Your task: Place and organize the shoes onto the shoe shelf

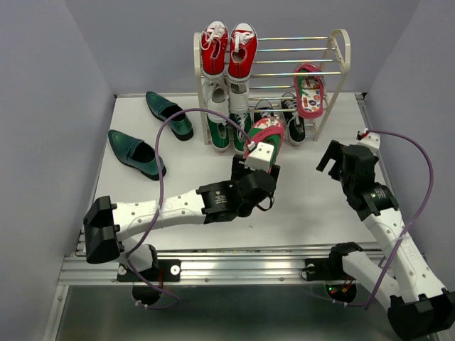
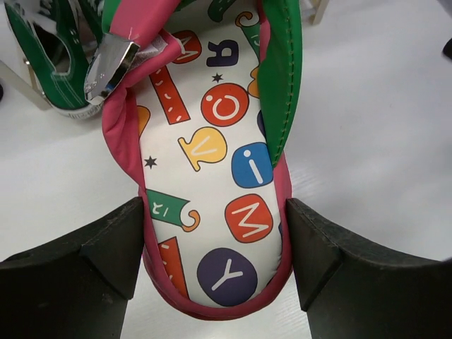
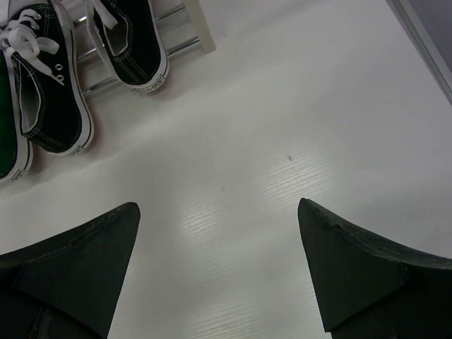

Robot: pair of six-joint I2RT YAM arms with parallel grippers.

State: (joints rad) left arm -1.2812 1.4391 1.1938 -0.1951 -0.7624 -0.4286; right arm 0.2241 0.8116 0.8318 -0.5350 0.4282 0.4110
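Note:
My left gripper (image 1: 257, 153) (image 2: 215, 247) is shut on the heel of a pink-edged flip-flop (image 1: 267, 133) (image 2: 226, 141) with a lettered footbed and green strap, its toe toward the lower front of the shoe shelf (image 1: 341, 53). The other flip-flop (image 1: 310, 89) leans on the shelf's right side. Two black sneakers (image 1: 291, 117) (image 3: 42, 106) sit on the bottom tier. Two teal loafers (image 1: 169, 114) (image 1: 136, 153) lie on the table at the left. My right gripper (image 1: 333, 158) (image 3: 219, 240) is open and empty over the table at the right.
Red sneakers (image 1: 229, 50) fill the shelf's top left, white sneakers (image 1: 227, 92) below them, green sneakers (image 1: 226, 131) (image 2: 49, 56) at the bottom left. A shelf leg (image 3: 201, 28) stands by the black sneakers. Grey walls enclose the white table (image 1: 313, 206).

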